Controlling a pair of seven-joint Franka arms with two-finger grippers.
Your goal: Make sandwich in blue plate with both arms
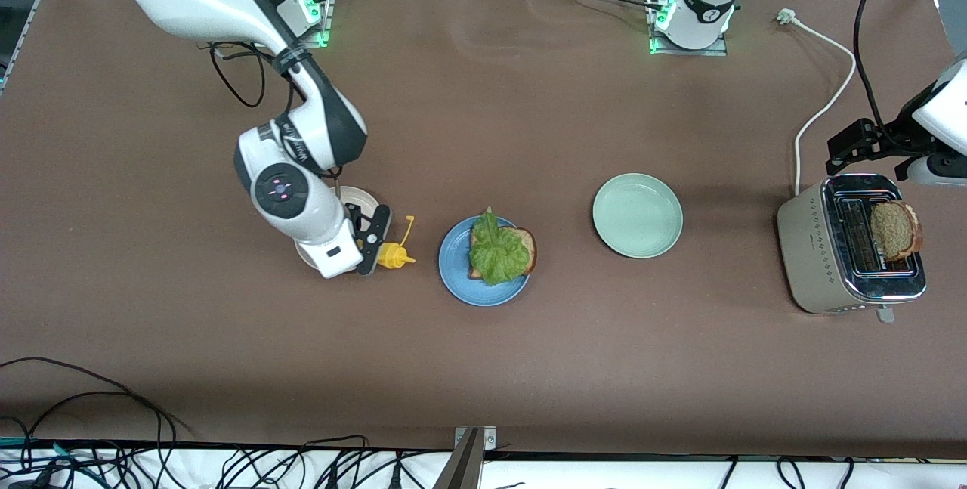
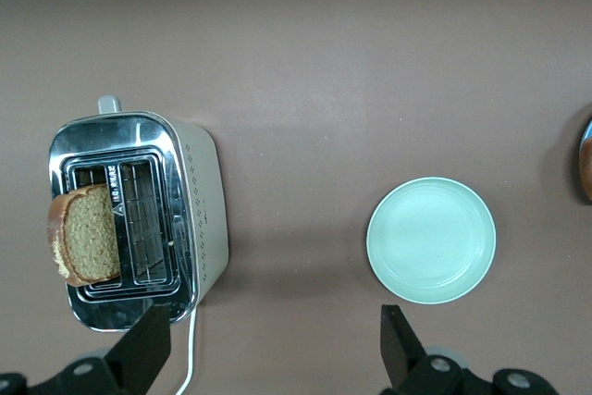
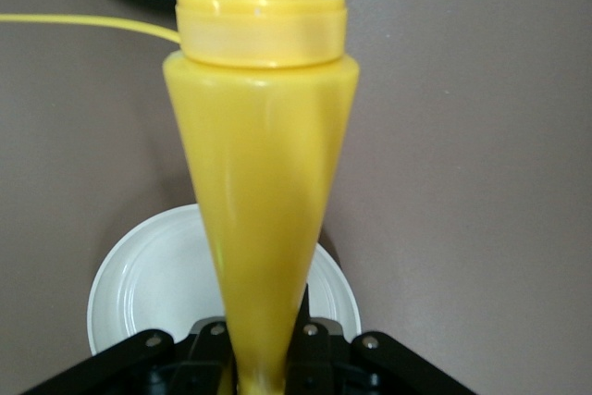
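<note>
The right gripper (image 1: 372, 241) is clamped on a yellow sauce bottle (image 1: 394, 255) held over the white plate (image 1: 363, 202), nozzle aimed at the blue plate (image 1: 483, 289) with bread and lettuce (image 1: 498, 253). The left gripper (image 2: 273, 344) hangs spread apart near the toaster (image 1: 823, 255). The bottle's grip looks low, probably near its base, so it could swing and squirt sauce onto the table.

Matte brown cloth-like table (image 1: 483, 368), faintly rippled up top. Shiny chrome toaster (image 1: 816, 262) with brushed sides. Glossy yellow plastic bottle (image 3: 264, 182), smooth. Matte blue plate (image 1: 453, 270), satin pale green plate (image 1: 637, 215), slick white plate (image 3: 157, 275). Rough, grainy bread (image 2: 92, 238); ruffled lettuce (image 1: 497, 251).
</note>
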